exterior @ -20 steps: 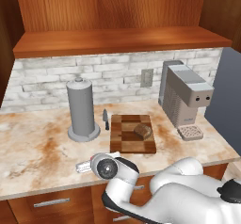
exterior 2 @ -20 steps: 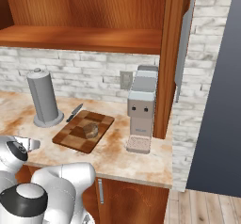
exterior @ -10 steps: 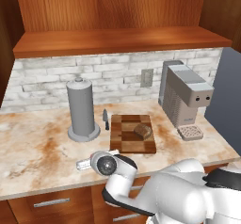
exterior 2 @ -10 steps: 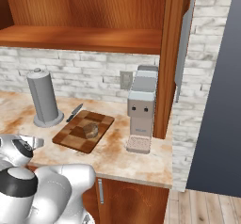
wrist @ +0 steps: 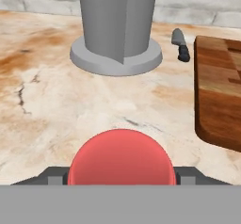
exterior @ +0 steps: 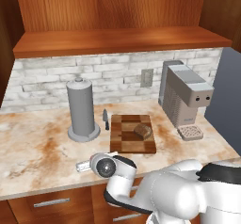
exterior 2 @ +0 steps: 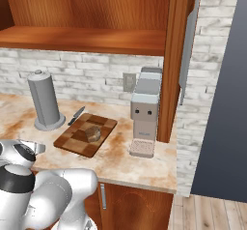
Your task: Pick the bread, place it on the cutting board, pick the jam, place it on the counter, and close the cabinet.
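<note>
Our tool [wrist: 121,183] grips the jam [wrist: 121,158], low in the middle, just over the bench [wrist: 42,110]. We think the jar is small, hard and slippery, so we hold its sides.

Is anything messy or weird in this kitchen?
Mostly tidy. The bread sits on the cutting board, nothing spilled. One oddity: a knife lies loose on the counter beside the board. A cabinet door stands open at the right. The gripper has the red jam between its fingers.
</note>
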Available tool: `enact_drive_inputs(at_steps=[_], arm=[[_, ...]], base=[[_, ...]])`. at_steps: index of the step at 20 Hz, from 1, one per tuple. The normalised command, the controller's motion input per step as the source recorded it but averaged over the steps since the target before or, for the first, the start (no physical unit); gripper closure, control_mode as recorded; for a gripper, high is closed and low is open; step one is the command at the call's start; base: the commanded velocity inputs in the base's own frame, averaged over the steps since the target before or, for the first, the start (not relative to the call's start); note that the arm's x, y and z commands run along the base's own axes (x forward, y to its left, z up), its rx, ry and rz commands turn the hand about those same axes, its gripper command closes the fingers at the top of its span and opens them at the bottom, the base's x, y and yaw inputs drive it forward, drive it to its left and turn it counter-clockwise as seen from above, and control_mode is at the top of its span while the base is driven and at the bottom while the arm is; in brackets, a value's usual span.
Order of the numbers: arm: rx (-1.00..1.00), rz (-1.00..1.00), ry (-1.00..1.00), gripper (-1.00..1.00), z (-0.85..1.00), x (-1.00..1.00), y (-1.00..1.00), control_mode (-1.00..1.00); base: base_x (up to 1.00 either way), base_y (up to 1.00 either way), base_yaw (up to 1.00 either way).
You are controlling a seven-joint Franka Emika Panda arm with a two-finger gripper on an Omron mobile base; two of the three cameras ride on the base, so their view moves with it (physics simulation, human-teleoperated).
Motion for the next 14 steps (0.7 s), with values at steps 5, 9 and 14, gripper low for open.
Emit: enact_drive_inputs(at_steps=[5,9,14], arm=[[0.00,0.00,0.00,1.00,-0.05,0.02,0.00,-1.00],[0.00,0.00,0.00,1.00,0.00,0.02,0.00,-1.00],[0.00,0.00,0.00,-1.00,0.00,0.00,0.00,-1.00]], base=[[0.00,0.00,0.00],[0.00,0.00,0.00],[0.00,0.00,0.00]])
